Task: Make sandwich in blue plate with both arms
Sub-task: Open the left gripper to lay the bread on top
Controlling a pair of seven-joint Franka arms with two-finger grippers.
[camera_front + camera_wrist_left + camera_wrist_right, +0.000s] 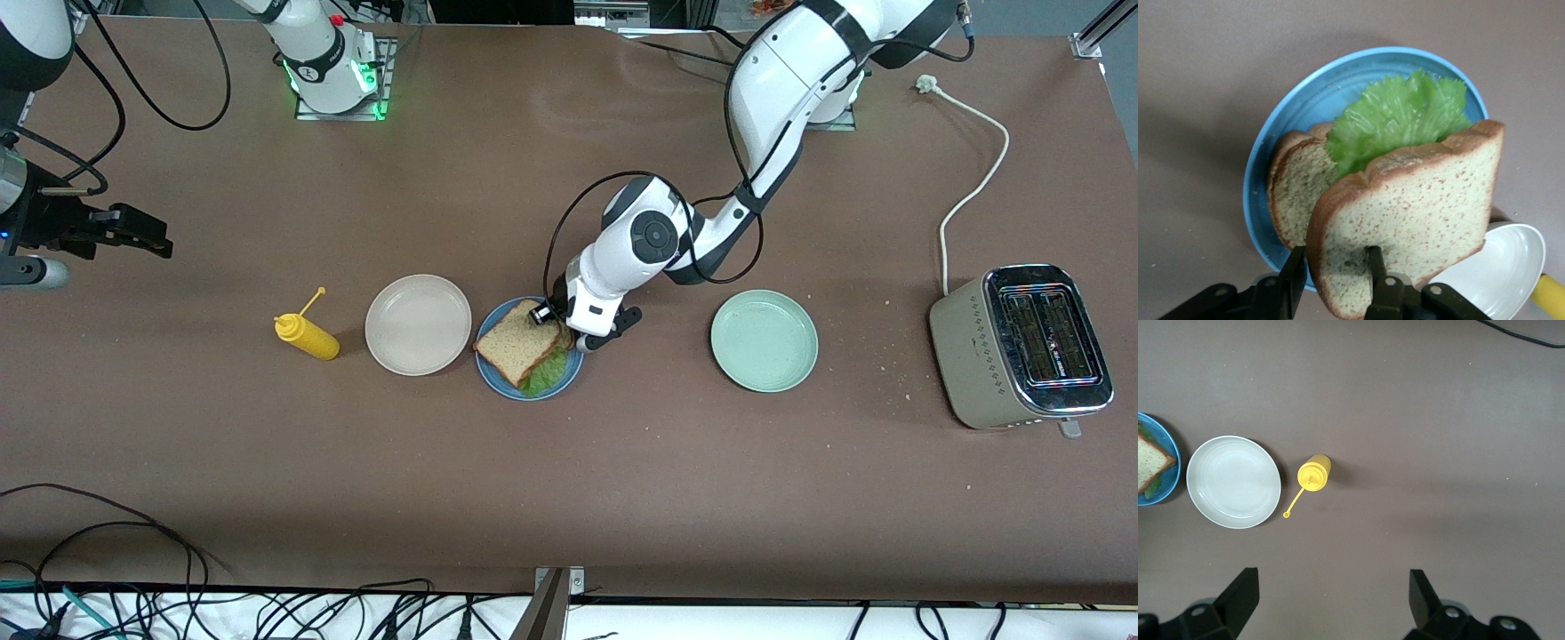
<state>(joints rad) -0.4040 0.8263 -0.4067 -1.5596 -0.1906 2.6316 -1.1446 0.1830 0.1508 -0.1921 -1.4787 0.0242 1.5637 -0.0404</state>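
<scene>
The blue plate (498, 378) lies on the brown table (622, 498), between the beige-white plate (418, 324) and the pale mint-green plate (764, 340). The sandwich (520, 348) sits in the blue plate: a lower slice of brown bread (1295, 193), a ruffled green lettuce leaf (1398, 117) on it, and an upper slice (1418, 213) on top. In the left wrist view the upper slice is tilted, its edge by the fingers higher than the rest, and the lettuce shows under it.

The left gripper (558, 322) is low over the edge of the blue plate that is farther from the front camera. Its fingers (1293, 273) stand on both sides of the edge of the upper slice, partly open. I cannot tell if they grip the bread or only touch it.

The right gripper (147, 233) waits in the air over the right arm's end of the table, well apart from the plates. Its fingers (1238, 593) are wide open and hold nothing.

A yellow squeeze bottle (307, 336) stands beside the beige-white plate, toward the right arm's end. A toaster (1022, 347) stands at the left arm's end of the table.
</scene>
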